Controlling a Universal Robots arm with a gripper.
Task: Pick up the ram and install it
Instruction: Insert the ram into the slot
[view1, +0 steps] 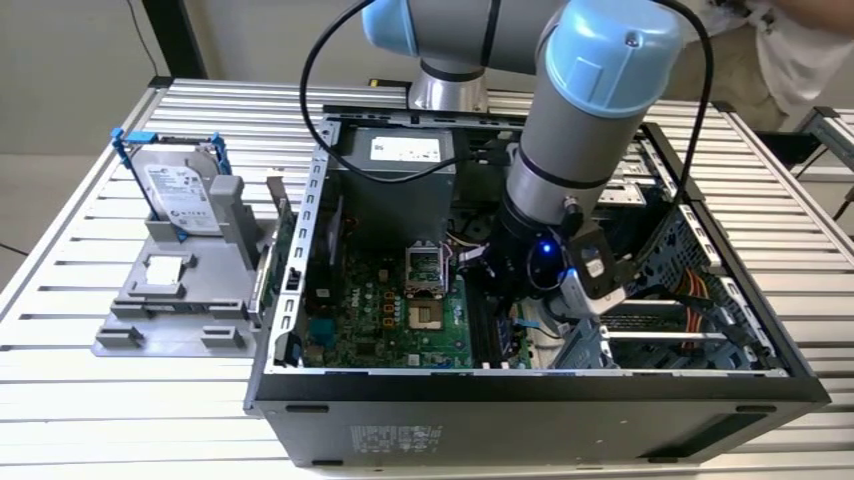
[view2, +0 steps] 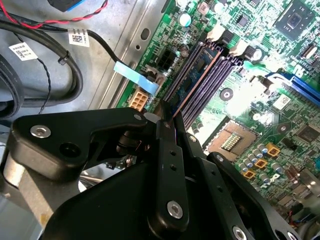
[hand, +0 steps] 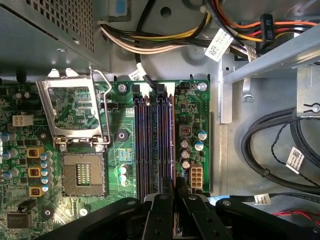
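The end effector (view2: 167, 117) is down inside the open computer case (view1: 534, 385), directly over the bank of long black memory slots (hand: 155, 145) on the green motherboard (hand: 115, 150). Its fingers (hand: 162, 215) are drawn almost together on the ram (view2: 192, 82), the thin bluish stick that in the second wrist view lies along one slot with its coppery edge showing; whether it is fully seated I cannot tell.

To do this step well, my judgement is that the stick should stay parallel to its slot, the pale latches (view2: 216, 33) at the slot ends open, and the pressure straight down and even, never tilted.

Beside the slots sit the opened CPU socket (hand: 82, 172) and a bundle of power cables (hand: 150, 42). On the exterior view's left a silver hard drive (view1: 180, 190) stands in a blue frame on the slatted counter (view1: 80, 400). White tags on the cables carry barcodes and tiny print that is too small to make out.
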